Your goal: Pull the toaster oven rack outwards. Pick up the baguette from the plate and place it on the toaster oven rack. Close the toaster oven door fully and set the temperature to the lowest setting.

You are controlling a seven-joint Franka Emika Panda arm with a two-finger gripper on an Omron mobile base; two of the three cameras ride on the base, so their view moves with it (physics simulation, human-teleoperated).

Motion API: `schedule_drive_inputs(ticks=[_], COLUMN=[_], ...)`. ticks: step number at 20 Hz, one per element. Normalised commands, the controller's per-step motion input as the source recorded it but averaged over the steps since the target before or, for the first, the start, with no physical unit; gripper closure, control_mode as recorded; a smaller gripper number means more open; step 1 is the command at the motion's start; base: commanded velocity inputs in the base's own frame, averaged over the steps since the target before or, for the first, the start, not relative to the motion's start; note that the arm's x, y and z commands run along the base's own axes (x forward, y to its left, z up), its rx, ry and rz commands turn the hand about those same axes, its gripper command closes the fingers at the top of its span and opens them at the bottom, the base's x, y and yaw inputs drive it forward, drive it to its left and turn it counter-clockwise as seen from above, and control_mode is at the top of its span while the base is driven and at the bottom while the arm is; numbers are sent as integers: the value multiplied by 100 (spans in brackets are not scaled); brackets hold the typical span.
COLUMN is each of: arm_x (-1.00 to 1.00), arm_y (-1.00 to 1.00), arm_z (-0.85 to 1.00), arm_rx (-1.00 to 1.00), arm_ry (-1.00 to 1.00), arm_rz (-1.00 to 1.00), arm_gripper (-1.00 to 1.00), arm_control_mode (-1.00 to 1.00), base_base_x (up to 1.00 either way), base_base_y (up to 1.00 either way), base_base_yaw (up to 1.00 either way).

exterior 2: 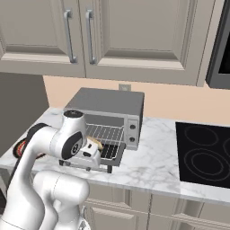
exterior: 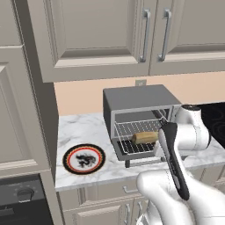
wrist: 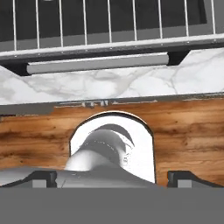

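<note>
So the arm (exterior: pixel 189 132) is all glossy white, built from fat rounded segments like smooth plastic tubes with bulbous elbows. One link has a long black strip (exterior: pixel 175 160) running down its side. The joint cap (exterior 2: pixel 74 114) on top is dark with a grey ring, and there's a dark round face on the joint housing too. No cables or screws that I can make out, but there's a white round logo on that dark face.
</note>
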Motion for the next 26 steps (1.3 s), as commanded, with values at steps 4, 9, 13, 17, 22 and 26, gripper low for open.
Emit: schedule_drive_inputs(ticks=[4,9,13,17,22,26], arm_x=[11,15,18,12,31,62], arm_y=[0,0,0,10,7,0], arm_z=[-23,-10,-15,-29,-28,-1], arm_rx=[0,-1,-8,-9,-5,0], arm_ry=[-27,-18,-1,0,0,0], arm_rz=[20,10,0,0,-2,-11], arm_gripper=[-100,-100,-100,-100,-100,-100], arm_control_mode=[-100,-100,-100,-100,-100,-100], base_base_x=[0,0,0,0,0,0], base_base_y=[0,0,0,0,0,0], base_base_yaw=[0,0,0,0,0,0])
